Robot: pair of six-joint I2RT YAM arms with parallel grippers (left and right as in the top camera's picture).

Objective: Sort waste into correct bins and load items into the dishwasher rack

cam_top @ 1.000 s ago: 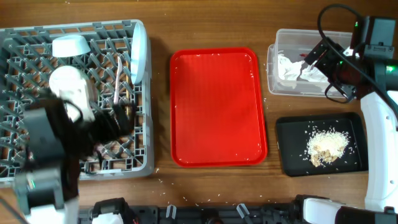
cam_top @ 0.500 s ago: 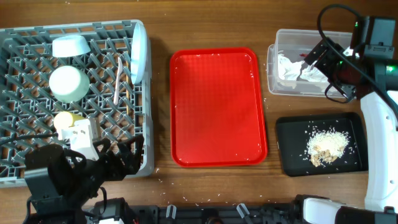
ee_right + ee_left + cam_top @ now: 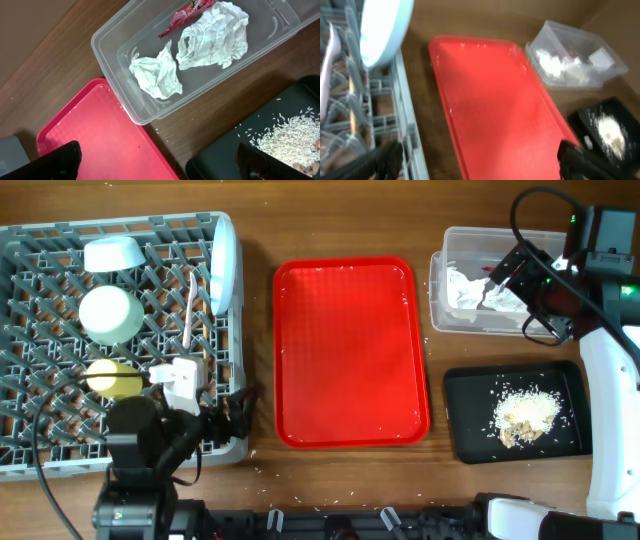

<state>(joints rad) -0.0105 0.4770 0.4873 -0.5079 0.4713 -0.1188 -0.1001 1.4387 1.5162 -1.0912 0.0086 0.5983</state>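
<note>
The grey dishwasher rack (image 3: 40, 430) holds a small pale dish (image 3: 112, 252), a pale green bowl (image 3: 108, 313), a yellow cup (image 3: 112, 378), an upright light blue plate (image 3: 224, 265), a white fork (image 3: 188, 308) and chopsticks (image 3: 352, 100). My left gripper (image 3: 235, 412) is open and empty at the rack's front right corner, also in its wrist view (image 3: 480, 160). My right gripper (image 3: 520, 280) is open and empty above the clear tub (image 3: 437, 280), which holds white napkins (image 3: 215, 35) and a red wrapper (image 3: 187, 10). The black tray (image 3: 465, 430) holds rice (image 3: 525, 412).
The red serving tray (image 3: 350, 350) lies between the rack and the bins, with a few rice grains on it. Loose grains lie on the wooden table near the front edge (image 3: 300, 502) and between the tub and the black tray (image 3: 240, 127).
My left arm has drawn back from over the rack toward its front right corner. The yellow cup now shows in the rack. The right arm has not moved.
</note>
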